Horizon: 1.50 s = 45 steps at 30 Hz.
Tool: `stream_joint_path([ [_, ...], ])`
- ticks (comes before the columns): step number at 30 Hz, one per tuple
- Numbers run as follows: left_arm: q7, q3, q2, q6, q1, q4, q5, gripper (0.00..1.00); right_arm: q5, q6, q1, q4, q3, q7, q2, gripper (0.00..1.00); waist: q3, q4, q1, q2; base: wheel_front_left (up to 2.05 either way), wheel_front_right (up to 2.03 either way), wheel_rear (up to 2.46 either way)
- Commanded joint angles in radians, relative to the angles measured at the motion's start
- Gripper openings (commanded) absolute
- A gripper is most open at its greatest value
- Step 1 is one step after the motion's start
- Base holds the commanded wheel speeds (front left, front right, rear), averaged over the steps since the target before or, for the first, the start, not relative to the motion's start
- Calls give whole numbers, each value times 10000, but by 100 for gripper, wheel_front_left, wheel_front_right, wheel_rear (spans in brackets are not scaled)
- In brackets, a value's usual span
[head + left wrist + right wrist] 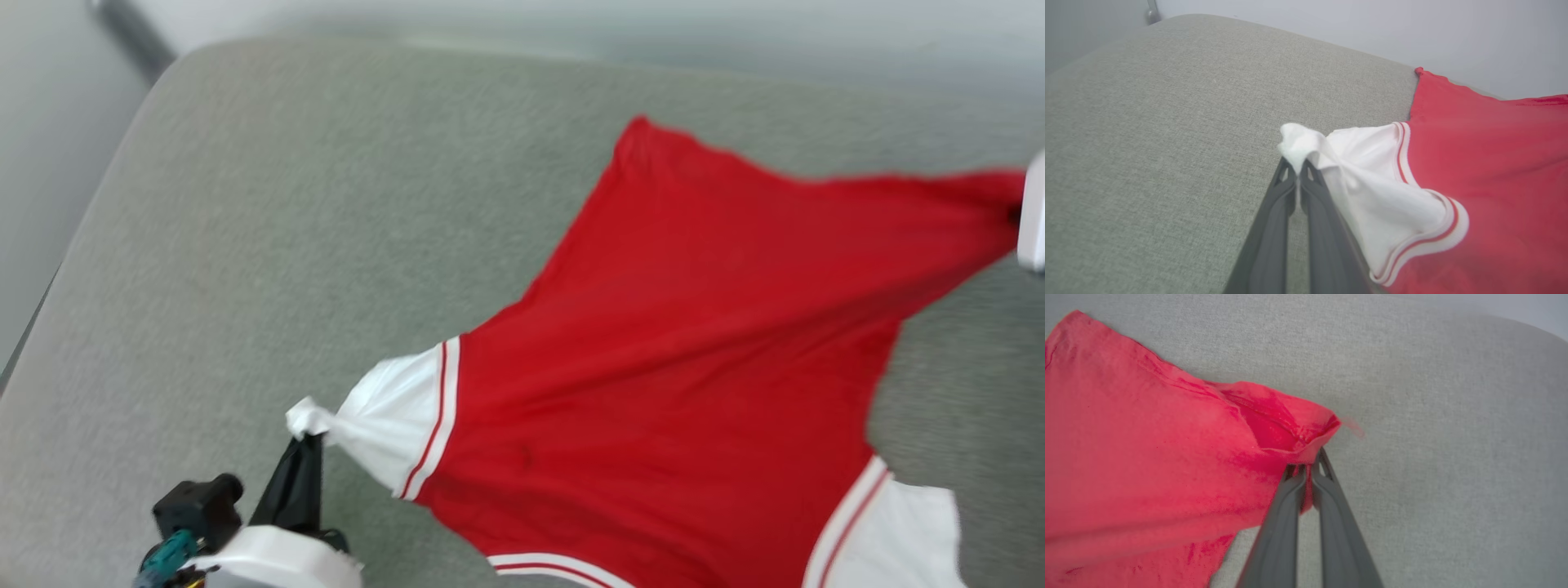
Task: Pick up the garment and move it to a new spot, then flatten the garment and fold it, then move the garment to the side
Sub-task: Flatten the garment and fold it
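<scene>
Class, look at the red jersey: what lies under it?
A grey fabric surface lies under the jersey and shows around it. The part directly beneath the cloth is covered, so anything there cannot be seen.

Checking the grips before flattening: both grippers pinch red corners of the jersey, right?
Not both: the left gripper pinches the white sleeve tip, as the left wrist view shows. The right gripper does pinch a red corner of the jersey.

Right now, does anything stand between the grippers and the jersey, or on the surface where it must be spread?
Nothing visible does. The left gripper is shut on the white sleeve tip of the jersey, and the right gripper is shut on a red corner. The grey surface around it shows no other object.
</scene>
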Motion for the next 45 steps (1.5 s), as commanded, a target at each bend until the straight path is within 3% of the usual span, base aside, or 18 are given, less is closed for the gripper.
stream_joint_path([
  [1,91,155,152,129,264,-95,-79,0,431,-9,806,-463,117,-37,-249,0,-842,-823,0,0,0,0,0],
  [7,404,506,528,386,1080,-456,-229,0,1726,-11,3902,-2646,63,-80,-697,0,-1639,-1752,0,0,0,0,0],
  [11,557,674,651,541,1549,-709,-339,0,2078,-11,6110,-4132,-352,-26,-550,0,-1899,-2380,0,0,0,0,0],
  [15,727,790,772,664,1831,-840,-406,0,2116,-11,8237,-5392,-1255,-61,-73,0,-2055,-2785,0,0,0,0,0],
  [20,864,851,868,764,2101,-932,-447,0,1924,-9,10514,-6446,-2324,-160,1195,0,-2258,-3052,0,0,0,0,0],
  [21,885,837,869,782,2139,-949,-459,0,1915,-11,10837,-6585,-2485,-251,1522,11,-2259,-3067,0,0,0,0,0],
  [22,911,817,863,802,2145,-963,-466,0,1957,-9,11113,-6690,-2658,-369,1877,35,-2260,-3079,0,0,0,0,0],
  [23,934,799,869,801,2137,-990,-476,0,1944,-9,11392,-6756,-2761,-471,2166,100,-2247,-3089,0,0,0,0,0],
  [27,1013,714,898,791,2046,-1062,-470,0,1916,-8,11825,-7116,-3071,-1760,2989,100,-2179,-3062,0,0,0,0,0],
  [31,1054,648,909,828,1937,-1136,-410,0,2008,-8,11652,-7332,-3235,-3949,3367,100,-2135,-3015,0,0,0,0,0],
  [35,1069,564,906,842,1797,-1265,-336,0,1868,-8,11026,-7365,-3034,-6257,3281,100,-2055,-2954,0,0,0,0,0],
  [38,1058,513,925,860,1663,-1404,-284,0,1740,-8,10326,-7168,-2614,-7289,2937,100,-1908,-2897,0,0,0,0,0],
  [41,1032,440,896,925,1469,-1599,-199,0,1720,-8,9417,-6867,-2072,-7543,2549,100,-1628,-2792,0,0,0,0,0],
  [45,965,218,768,912,997,-1870,-43,0,2063,-8,7985,-6456,-1125,-6587,1670,100,-1002,-2469,0,0,0,0,0],
])
